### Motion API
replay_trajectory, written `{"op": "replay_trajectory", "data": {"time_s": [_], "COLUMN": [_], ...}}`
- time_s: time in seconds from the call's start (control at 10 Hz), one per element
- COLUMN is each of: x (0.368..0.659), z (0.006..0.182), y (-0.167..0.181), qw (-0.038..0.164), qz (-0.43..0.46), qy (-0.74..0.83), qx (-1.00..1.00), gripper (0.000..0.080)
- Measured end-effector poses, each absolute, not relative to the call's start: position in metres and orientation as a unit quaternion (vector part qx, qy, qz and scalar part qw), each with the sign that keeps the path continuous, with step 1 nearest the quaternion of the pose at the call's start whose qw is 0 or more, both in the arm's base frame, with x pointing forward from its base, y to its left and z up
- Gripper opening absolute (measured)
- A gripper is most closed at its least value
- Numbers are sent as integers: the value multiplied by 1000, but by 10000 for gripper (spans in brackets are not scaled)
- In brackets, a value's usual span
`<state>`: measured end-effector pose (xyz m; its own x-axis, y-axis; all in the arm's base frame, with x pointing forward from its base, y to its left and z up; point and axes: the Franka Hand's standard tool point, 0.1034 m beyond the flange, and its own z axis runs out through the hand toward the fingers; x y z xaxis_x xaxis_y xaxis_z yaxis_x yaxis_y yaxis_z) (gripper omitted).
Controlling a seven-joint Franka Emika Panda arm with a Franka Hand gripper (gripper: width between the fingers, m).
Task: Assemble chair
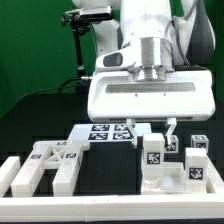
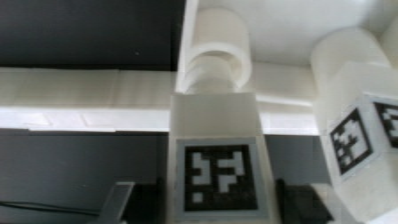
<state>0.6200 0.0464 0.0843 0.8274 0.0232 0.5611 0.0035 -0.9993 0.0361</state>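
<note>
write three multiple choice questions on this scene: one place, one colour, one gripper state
1. What stands right under the gripper?
A the marker board
B the upright tagged chair part
C the frame parts

2. What colour is the backdrop?
A green
B red
C blue

3. How is the gripper?
A shut on the tagged chair part
B out of view
C open

1 B: it stands just below the gripper; the marker board lies farther back, the frame parts at the exterior view's left.
2 A: it is plainly green.
3 A: the wrist view shows the fingers shut on either side of the part.
</note>
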Motion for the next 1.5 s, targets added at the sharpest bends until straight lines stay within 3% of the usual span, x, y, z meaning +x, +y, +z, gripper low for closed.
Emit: {"op": "replay_trajectory", "data": {"time_s": [0.7,0.8,0.9,1.0,1.1,1.5], "x": [616,616,616,616,616,617], "z": [75,75,75,75,75,75], "y": [45,45,45,45,45,44], "qw": [19,19,19,19,19,19], "qz": [287,287,287,287,287,286], "qy": [7,7,7,7,7,7], "qx": [958,958,958,958,958,958], "gripper": [285,379,554,554,629,649]}}
